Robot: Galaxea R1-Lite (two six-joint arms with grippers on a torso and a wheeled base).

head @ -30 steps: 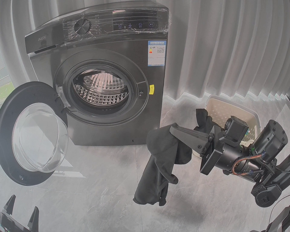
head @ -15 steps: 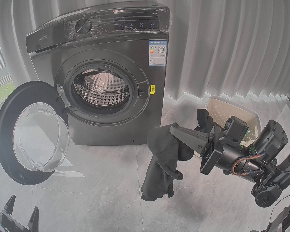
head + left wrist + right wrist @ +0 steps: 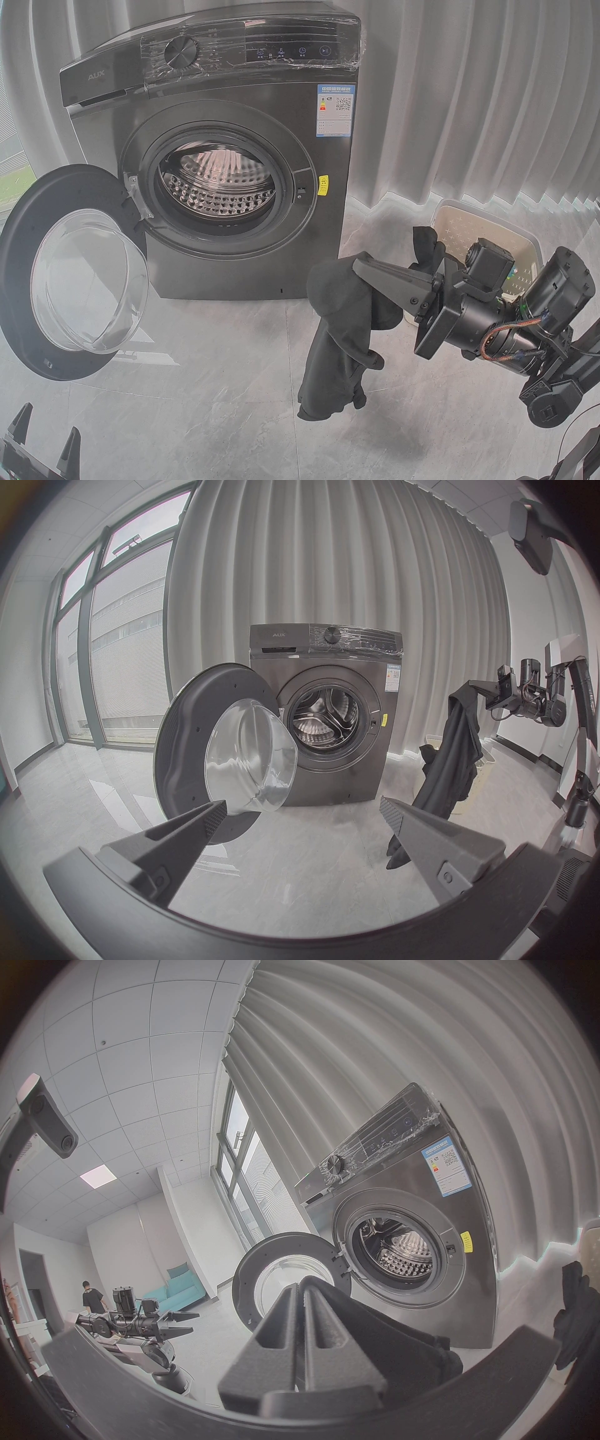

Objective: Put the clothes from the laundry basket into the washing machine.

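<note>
- The left gripper (image 3: 49, 426) sat at the bottom left corner of the head view. Only its two dark fingertips showed, the rest cut off by the frame. In its own wrist view the fingers (image 3: 181, 836) stood wide apart, with nothing between them.
- The washer door (image 3: 37, 250) hung fully open to the left of the machine, its clear glass bowl facing outward.
- The washing machine (image 3: 250, 262) stood on the grey floor (image 3: 187, 406), backed by the pale curtain (image 3: 469, 94). The drum (image 3: 215, 181) lay open to view, though the door ring hid its lowest part.
- A dark garment (image 3: 340, 337) hung just right of the machine's front lower corner. Whether its lower end touched the floor was hard to tell.
- The right gripper (image 3: 359, 265) had its fingers pressed together on the garment's top fold—the tips were pinching the edge of the cloth.
- A second dark cloth (image 3: 426, 245) draped over the rim of the laundry basket (image 3: 478, 226) on the side nearest the machine. The basket sat on the floor beside the curtain, largely hidden behind the right arm's wrist, so its contents could not be made out.
</note>
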